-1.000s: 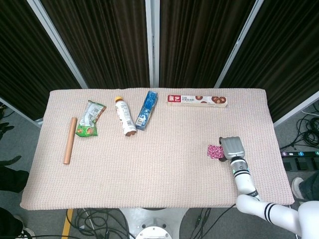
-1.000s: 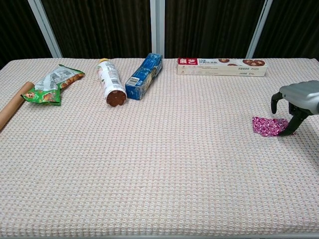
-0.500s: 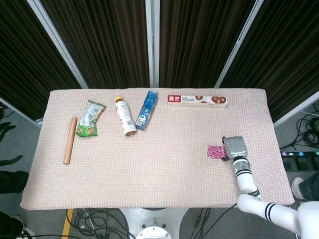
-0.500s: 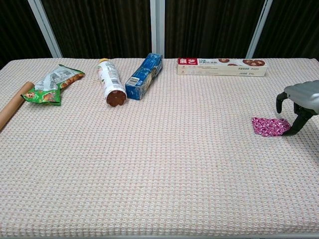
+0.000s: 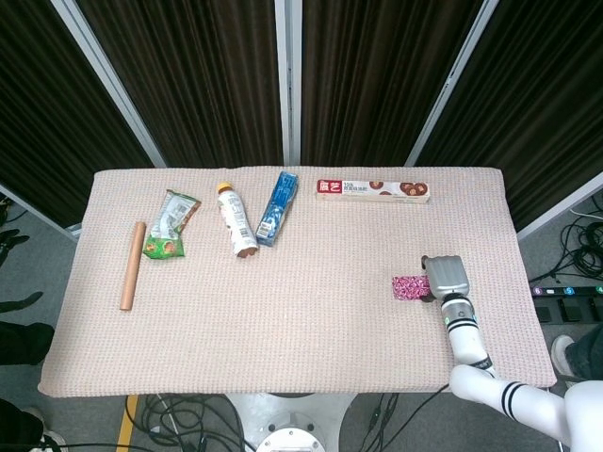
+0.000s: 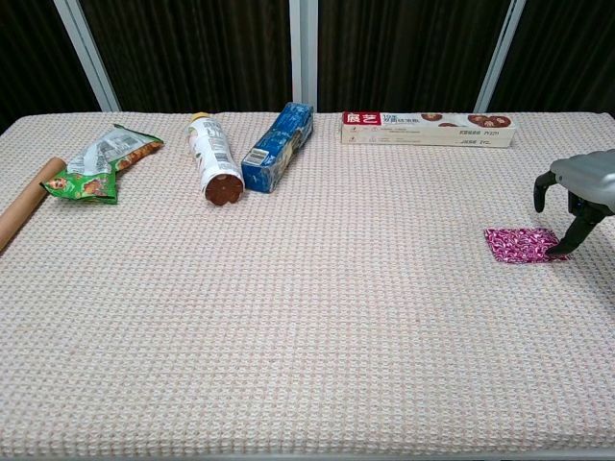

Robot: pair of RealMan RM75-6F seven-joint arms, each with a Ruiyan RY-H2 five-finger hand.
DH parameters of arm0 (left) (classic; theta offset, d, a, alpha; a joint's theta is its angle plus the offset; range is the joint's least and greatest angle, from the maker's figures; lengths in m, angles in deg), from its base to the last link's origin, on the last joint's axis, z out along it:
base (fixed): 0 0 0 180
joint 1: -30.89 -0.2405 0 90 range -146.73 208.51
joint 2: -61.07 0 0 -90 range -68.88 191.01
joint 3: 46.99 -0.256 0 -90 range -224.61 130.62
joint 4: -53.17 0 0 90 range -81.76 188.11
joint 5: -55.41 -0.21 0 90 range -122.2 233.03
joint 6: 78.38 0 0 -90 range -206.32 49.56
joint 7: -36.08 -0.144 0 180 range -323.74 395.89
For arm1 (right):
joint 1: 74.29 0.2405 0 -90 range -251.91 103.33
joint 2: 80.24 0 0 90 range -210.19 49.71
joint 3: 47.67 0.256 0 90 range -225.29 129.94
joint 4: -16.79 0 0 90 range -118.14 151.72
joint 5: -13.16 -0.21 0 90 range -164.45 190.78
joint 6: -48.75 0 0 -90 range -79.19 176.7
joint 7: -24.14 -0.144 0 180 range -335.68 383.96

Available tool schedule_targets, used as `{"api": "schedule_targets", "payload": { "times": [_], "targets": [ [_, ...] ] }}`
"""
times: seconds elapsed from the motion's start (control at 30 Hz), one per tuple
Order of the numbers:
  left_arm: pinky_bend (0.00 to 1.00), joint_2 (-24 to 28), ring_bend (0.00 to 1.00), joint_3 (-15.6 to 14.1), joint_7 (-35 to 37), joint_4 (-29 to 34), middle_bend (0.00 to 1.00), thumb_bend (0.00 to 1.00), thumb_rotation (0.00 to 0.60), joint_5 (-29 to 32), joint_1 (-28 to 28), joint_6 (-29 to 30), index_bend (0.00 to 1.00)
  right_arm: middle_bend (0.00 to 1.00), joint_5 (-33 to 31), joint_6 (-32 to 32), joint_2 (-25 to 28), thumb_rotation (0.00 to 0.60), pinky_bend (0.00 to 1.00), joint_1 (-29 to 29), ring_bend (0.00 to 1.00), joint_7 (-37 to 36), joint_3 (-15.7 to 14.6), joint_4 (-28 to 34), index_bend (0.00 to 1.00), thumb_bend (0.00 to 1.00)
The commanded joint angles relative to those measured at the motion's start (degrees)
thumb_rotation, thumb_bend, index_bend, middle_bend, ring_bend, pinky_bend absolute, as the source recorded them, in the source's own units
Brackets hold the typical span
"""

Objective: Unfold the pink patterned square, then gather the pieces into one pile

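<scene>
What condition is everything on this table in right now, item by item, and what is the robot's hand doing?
Pink patterned square: lying flat on the cloth near the right edge.
Right hand: fingers spread, one fingertip at the square's right edge.
Left hand: not visible.
Long biscuit box: closed, lying flat.
Blue packet: lying on its side.
Bottle: on its side.
Green snack bag: crumpled, lying flat.
Brown tube: lying down.

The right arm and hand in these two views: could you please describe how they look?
The right hand has a boxy grey back and dark, slim fingers. Behind it, the right arm is glossy white and rounded, in segments, with black bands at the joints. No cables or markings are visible on either.
</scene>
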Motion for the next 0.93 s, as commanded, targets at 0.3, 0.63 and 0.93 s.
{"api": "schedule_targets", "payload": {
  "times": [0.3, 0.63, 0.93],
  "targets": [
    [0.26, 1.45, 0.17, 0.26, -3.13, 4.09, 0.23, 0.05, 0.600, -0.58, 0.25, 1.10, 0.23, 0.96, 10.38, 8.59, 13.99, 0.428, 0.93, -5.31, 0.87, -16.17, 4.83, 16.48, 0.38, 0.00],
    [0.26, 1.16, 0.17, -0.09, -7.44, 7.14, 0.23, 0.05, 0.600, -0.77, 0.44, 0.97, 0.23, 0.15, 26.98, 22.43, 16.89, 0.253, 0.33, -14.27, 0.08, -38.00, 3.98, 5.71, 0.15, 0.00],
    [0.26, 1.40, 0.16, -0.34, -8.28, 8.45, 0.23, 0.05, 0.600, -0.82, 1.21, -0.62, 0.23, 0.14, 25.76, 27.44, 19.59, 0.224, 0.30, -20.79, 0.04, -30.92, 2.06, 4.03, 0.15, 0.00]
  ]
}}
